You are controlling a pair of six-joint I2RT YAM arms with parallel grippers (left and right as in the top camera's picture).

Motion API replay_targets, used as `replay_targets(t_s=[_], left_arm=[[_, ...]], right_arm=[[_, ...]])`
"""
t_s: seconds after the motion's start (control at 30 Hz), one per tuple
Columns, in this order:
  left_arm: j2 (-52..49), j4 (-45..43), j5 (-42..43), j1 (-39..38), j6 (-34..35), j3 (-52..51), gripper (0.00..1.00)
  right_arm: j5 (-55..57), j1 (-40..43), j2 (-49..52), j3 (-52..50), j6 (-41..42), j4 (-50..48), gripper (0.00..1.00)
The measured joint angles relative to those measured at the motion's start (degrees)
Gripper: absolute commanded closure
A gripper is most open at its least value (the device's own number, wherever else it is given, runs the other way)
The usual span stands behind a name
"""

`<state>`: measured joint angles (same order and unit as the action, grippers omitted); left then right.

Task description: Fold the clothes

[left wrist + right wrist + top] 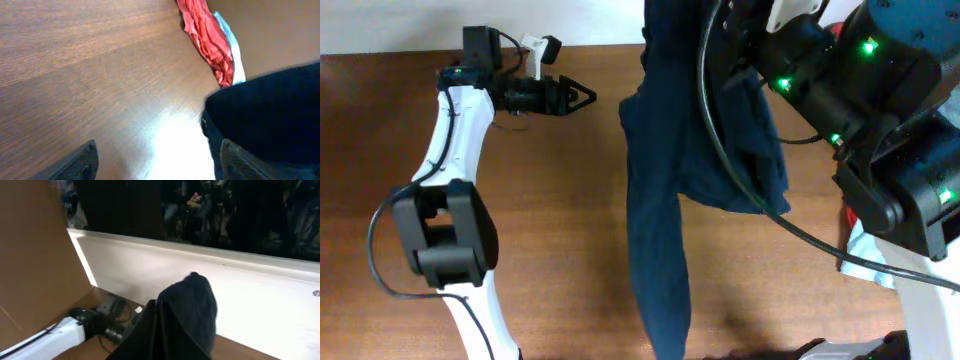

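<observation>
Clenched tight at the far side of the table [550, 220]: right gripper [159, 330], grasping a bunch of the shorts [660, 200]. Hard to tell dark fingers from dark cloth in the right wrist view, with a rounded knot of cloth poking up just past the tips. Lifted off the wood at that point, under the black right arm [880, 90]. Draped down from there in the overhead view: wide and rumpled beside the arm, then narrowing into one long leg hanging in the air toward the near edge. Released on the other side: left gripper [582, 97], jaws spread wide with nothing between them. Pointing at the shorts from the left, near them, a strip of bare wood showing between from above. Mounted at the far end of the white left arm [450, 150]. Only plain wood under the spread fingers [75, 162] in the left wrist view, one tip over open table, the other in front of the dark cloth's edge, contact impossible to judge. Beyond the shorts, toward the right edge: a red garment [207, 35] crumpled on the table, with a pale cloth [236, 55] touching it along one side.
</observation>
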<state>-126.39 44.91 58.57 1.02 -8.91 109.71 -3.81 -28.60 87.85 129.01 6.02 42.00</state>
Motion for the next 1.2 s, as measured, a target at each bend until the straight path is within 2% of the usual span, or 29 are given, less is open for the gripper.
replay_targets(t_s=[0.33, 0.57, 0.73, 0.8, 1.2], left_arm=[[-8.22, -15.80, 11.54, -3.89, 6.27, -0.04, 0.13], [-9.40, -25.49, 14.60, -9.64, 11.28, -0.20, 0.13], [-9.40, -34.16, 17.05, -10.25, 15.37, -0.24, 0.13], [-9.40, -37.09, 17.79, -9.92, 17.09, -0.26, 0.08], [-9.40, -42.62, 19.82, -10.34, 20.98, -0.26, 0.01]], right_arm=[[-0.44, 0.00, 0.00, 0.00, 0.00, 0.04, 0.96], [-0.44, 0.00, 0.00, 0.00, 0.00, 0.26, 0.96], [-0.44, 0.00, 0.00, 0.00, 0.00, 1.53, 0.96], [-0.44, 0.00, 0.00, 0.00, -0.02, 1.60, 0.96], [-2.67, 0.00, 0.00, 0.00, -0.09, 1.64, 0.96]])
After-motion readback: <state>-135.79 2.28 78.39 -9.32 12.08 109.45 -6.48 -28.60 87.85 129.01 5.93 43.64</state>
